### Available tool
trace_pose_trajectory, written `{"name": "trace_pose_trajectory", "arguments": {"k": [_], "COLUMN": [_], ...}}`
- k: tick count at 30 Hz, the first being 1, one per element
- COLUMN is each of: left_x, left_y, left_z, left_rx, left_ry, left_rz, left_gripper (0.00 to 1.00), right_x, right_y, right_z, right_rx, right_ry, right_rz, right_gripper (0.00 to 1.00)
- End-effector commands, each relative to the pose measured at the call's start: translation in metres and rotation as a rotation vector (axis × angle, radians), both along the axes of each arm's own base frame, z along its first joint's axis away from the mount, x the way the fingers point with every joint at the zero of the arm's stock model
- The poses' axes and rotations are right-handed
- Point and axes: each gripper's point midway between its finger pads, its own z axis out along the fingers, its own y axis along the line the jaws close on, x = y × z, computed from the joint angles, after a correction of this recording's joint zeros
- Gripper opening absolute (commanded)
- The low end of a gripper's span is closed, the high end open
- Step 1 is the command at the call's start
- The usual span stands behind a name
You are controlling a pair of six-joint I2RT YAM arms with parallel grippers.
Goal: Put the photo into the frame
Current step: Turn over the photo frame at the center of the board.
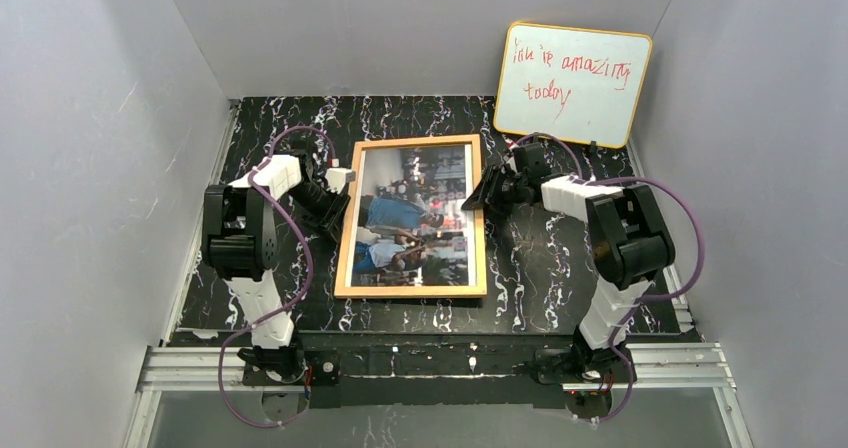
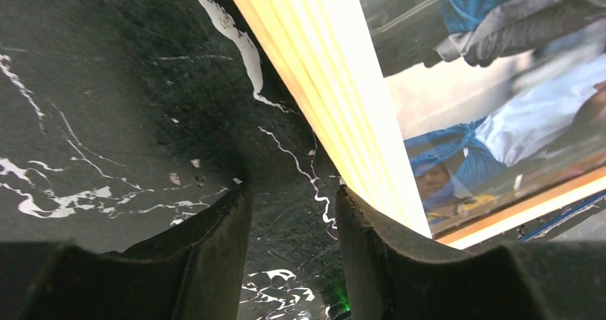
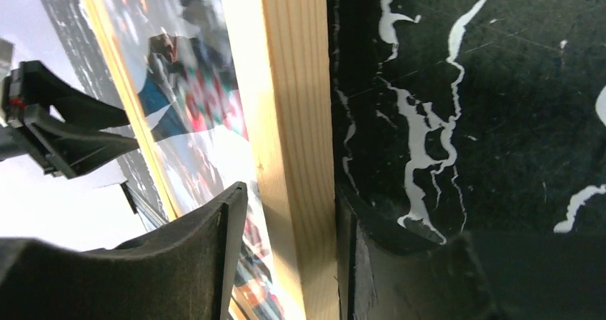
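The frame [image 1: 345, 238] lies on the black marbled table, its right side raised a little, with the photo [image 1: 415, 218] face up inside it. My left gripper [image 1: 333, 211] sits low beside the frame's left rail [image 2: 314, 70]. Its jaws are open with only table between them [image 2: 293, 213], and the right finger rests next to the rail's outer edge. My right gripper [image 1: 483, 193] straddles the frame's right rail [image 3: 293, 84]. One finger is against the rail's outer side. The other hangs over the photo [image 3: 193, 84], with a gap to the wood, so the gripper [image 3: 289, 206] is open.
A whiteboard [image 1: 572, 83] with red handwriting leans against the back wall at the right. Grey walls close in the table [image 1: 560, 268] on three sides. A metal rail runs along the near edge by the arm bases.
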Motion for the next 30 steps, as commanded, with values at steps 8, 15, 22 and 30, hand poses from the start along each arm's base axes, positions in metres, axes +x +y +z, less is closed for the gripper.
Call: {"name": "trace_pose_trajectory", "arguments": {"k": [8,15,22,30], "left_x": [-0.029,-0.031,0.017,0.097], "left_y": [-0.003,-0.002,0.013,0.044], "left_z": [0.007,0.017,0.047,0.053], "left_rx": [-0.030,-0.038,-0.062,-0.219], "left_ry": [0.044,0.035,-0.106,-0.495], "left_rz": [-0.048,-0.074,0.049,0.448], "left_gripper": [0.43,0.44,0.64,0.98], "right_x": [0.025,0.032,0.037,0.046], "right_y": [0.018,-0.022,-0.082,-0.196], "right_z": [0.007,-0.003,0.017,0.044], "right_rx": [0.013,-0.280,-0.550,-0.895], "right_ry": [-0.034,-0.001,-0.124,-0.311], "right_rz": [0.064,0.028,-0.126,-0.523], "right_gripper": [0.83,0.99,0.99,0.99]}}
